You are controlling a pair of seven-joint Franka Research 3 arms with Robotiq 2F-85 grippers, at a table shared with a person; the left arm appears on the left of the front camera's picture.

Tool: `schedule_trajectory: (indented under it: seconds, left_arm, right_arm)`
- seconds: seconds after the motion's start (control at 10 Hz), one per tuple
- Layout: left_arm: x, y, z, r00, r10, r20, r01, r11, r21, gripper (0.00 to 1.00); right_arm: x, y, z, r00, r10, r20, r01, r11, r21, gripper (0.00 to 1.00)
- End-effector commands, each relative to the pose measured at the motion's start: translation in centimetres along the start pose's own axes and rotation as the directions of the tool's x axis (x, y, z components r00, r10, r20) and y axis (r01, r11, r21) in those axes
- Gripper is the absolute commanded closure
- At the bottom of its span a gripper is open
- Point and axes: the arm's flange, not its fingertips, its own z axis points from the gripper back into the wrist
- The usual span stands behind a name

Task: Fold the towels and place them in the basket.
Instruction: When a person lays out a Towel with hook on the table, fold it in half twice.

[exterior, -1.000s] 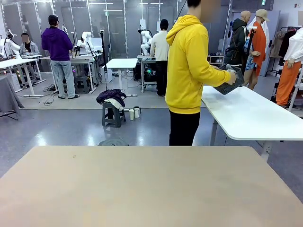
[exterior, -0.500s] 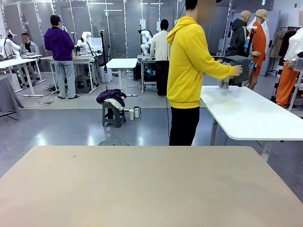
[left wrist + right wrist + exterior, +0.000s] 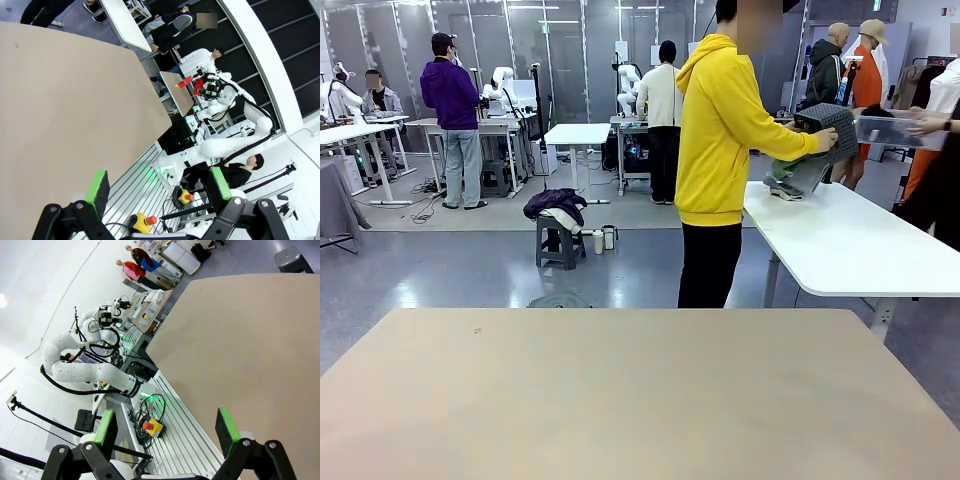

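Basket (image 3: 832, 122): held tilted by a person in a yellow hoodie (image 3: 725, 130), above a white surface (image 3: 850, 245) well beyond the tan surface (image 3: 640, 400).

Contents: towels (image 3: 788, 178) hang from its lowered mouth, bunched, their lower end on the white surface. The person's sleeve crosses the basket's near corner.

Left gripper (image 3: 160, 186): jaws spread wide, holding nothing, off the tan surface's edge.

Right gripper (image 3: 167, 431): jaws likewise wide apart and empty, over the tan surface's edge.
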Motion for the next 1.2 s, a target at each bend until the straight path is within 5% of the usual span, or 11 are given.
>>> schedule_trajectory:
  seconds: [0.0,1.1]
  left_arm:
    - [-0.05,0.15,0.14,1.000,-0.024,0.001,0.024,1.000,-0.018,0.00]
    - [-0.05,0.15,0.14,1.000,-0.024,0.001,0.024,1.000,-0.018,0.00]
  right_arm:
    - [0.03,-0.07,-0.02,1.000,0.019,0.012,-0.019,1.000,0.012,0.00]
    - [0.03,-0.07,-0.02,1.000,0.019,0.012,-0.019,1.000,0.012,0.00]
